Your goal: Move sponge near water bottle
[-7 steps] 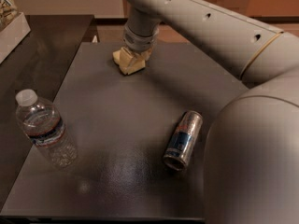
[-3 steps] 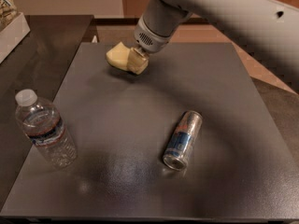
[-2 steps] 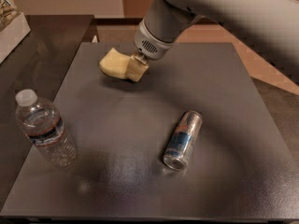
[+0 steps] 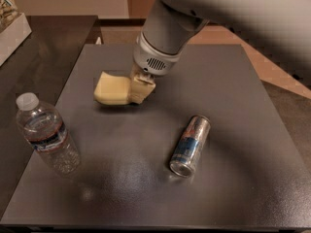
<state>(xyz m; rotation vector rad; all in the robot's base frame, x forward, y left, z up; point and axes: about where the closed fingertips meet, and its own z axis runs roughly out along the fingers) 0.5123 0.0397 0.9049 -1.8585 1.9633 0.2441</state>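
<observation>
Camera view: pinches the sponge (image 4: 111, 89) by one end with the gripper (image 4: 139, 91). Sticks out picture-left of the fingers, long axis running left-right, roughly level. Leaves the water bottle (image 4: 46, 136) well apart, below-left of the gripper.

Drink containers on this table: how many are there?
2: the water bottle stands front left, the can lies centre-right. The end effector grips the sponge behind them.

Behind bottle (image 4: 46, 135) and can (image 4: 189, 145): sponge (image 4: 111, 88), apparently in tool (image 4: 138, 89).
</observation>
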